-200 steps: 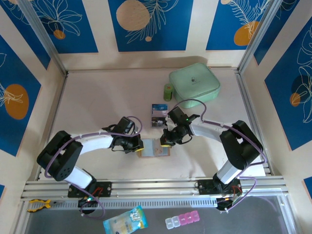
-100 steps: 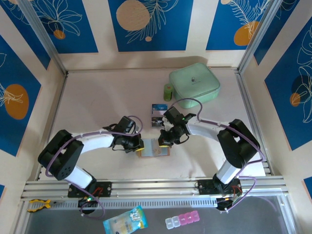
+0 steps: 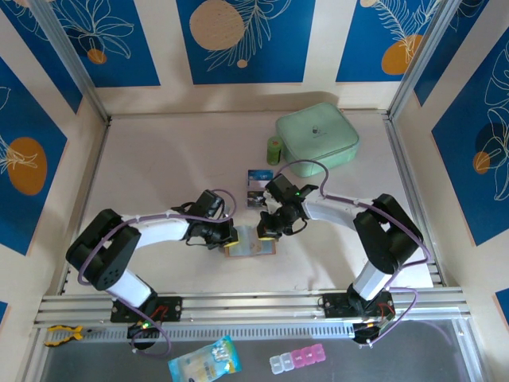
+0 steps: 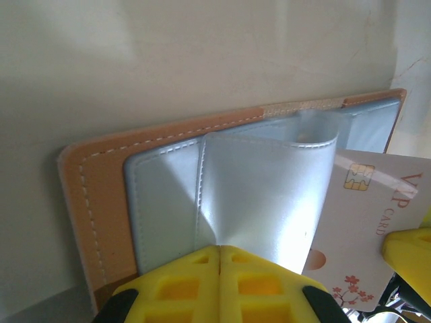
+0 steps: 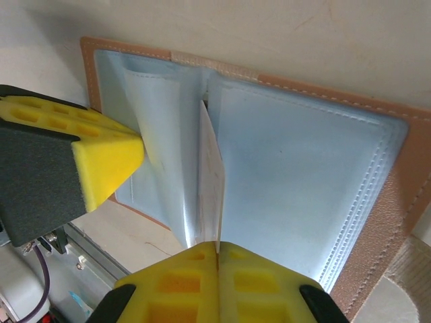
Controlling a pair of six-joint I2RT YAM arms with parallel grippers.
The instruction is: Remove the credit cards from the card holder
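Note:
The tan card holder [image 3: 253, 246] lies open on the table, its grey-blue pockets facing up [image 4: 161, 202] [image 5: 303, 168]. My left gripper [image 4: 220, 250] [image 3: 228, 236] is shut on a lifted pocket flap [image 4: 269, 188] at the holder's left side. My right gripper [image 5: 217, 247] [image 3: 267, 231] is shut on a white credit card [image 5: 211, 178] that stands on edge in the pocket; its face with a chip and "VIP CARD" print [image 4: 360, 215] shows beside the flap. Two more credit cards, one blue [image 3: 257, 174] and one dark [image 3: 254, 196], lie flat just behind the holder.
A mint-green zip pouch [image 3: 318, 139] and a small green bottle [image 3: 273, 150] stand at the back right. In front of the rail lie a light-blue packet [image 3: 205, 360], a pink and clear pill box [image 3: 296, 360] and a yellow tool [image 3: 62, 333].
The right gripper has drifted slightly left and back over the holder with the card. The left arm has edged a little to the right, still pinching the flap.

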